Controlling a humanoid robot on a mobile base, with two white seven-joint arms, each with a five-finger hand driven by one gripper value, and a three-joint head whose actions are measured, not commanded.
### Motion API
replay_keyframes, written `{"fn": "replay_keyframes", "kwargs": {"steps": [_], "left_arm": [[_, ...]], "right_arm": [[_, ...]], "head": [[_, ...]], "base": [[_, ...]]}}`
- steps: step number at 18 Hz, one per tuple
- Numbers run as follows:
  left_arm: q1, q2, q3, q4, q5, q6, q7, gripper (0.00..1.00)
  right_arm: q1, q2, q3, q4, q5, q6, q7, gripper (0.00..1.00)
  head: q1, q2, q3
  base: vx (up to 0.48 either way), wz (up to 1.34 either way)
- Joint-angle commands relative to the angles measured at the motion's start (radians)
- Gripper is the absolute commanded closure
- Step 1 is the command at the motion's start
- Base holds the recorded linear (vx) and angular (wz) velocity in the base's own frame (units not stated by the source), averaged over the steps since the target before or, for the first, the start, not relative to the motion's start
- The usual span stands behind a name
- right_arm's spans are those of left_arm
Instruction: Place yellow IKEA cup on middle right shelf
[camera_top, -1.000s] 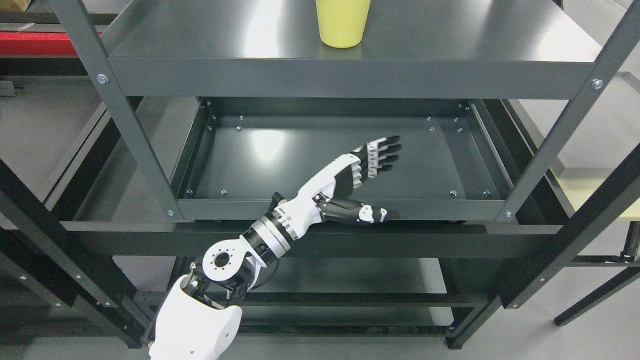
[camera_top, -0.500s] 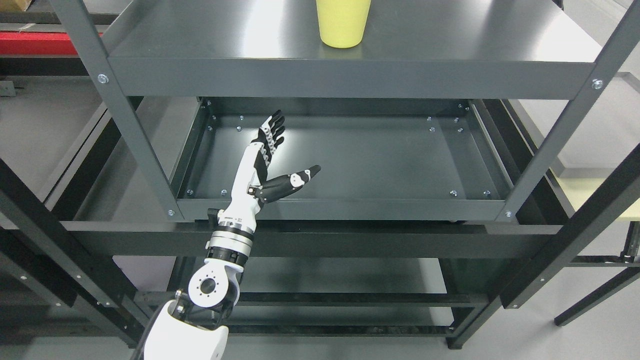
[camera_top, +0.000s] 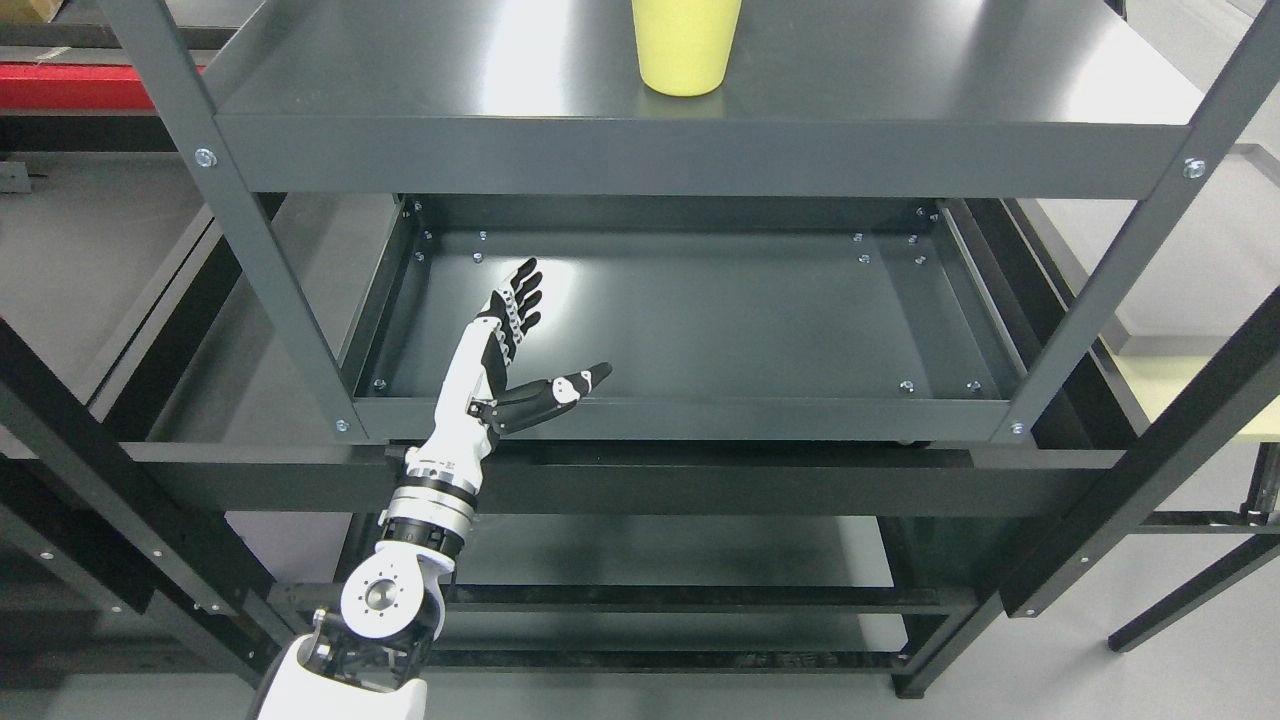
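Observation:
A yellow cup (camera_top: 685, 45) stands upright on the upper grey shelf (camera_top: 900, 80), near the top middle of the head view; its rim is cut off by the top edge. My left hand (camera_top: 545, 335) is open and empty, fingers stretched out and thumb spread. It hovers over the front left part of the lower shelf tray (camera_top: 760, 310), well below and left of the cup. The left arm comes in from the bottom left. The right arm is not in view.
The dark metal shelf unit has slanted posts at the left (camera_top: 240, 210) and right (camera_top: 1120, 270) and a front rail (camera_top: 700, 420) under my wrist. A second shelf unit stands at the left (camera_top: 100, 250). A pale yellow surface (camera_top: 1190, 385) shows at the right edge.
My left hand has swung from the middle of the lower tray to its left side, then drawn back and down toward the front rail. It stays open. The cup has not moved.

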Motion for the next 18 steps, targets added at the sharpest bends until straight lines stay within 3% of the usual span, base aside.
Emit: {"fn": "replay_keyframes", "kwargs": {"steps": [1,18], "left_arm": [[0.003,0.032,0.086,-0.091,-0.005,0.003,-0.093,0.02],[0.035,0.031,0.124,-0.091,-0.005,0.011,-0.093,0.01]], "right_arm": [[0.014,-0.017,0.017,0.0,-0.025,0.001,0.001,0.01],[0.014,-0.017,0.017,0.0,-0.025,0.001,0.001,0.01]], "head": [[0.0,0.0,0.0],[0.0,0.0,0.0]], "base": [[0.0,0.0],[0.005,0.0]]}}
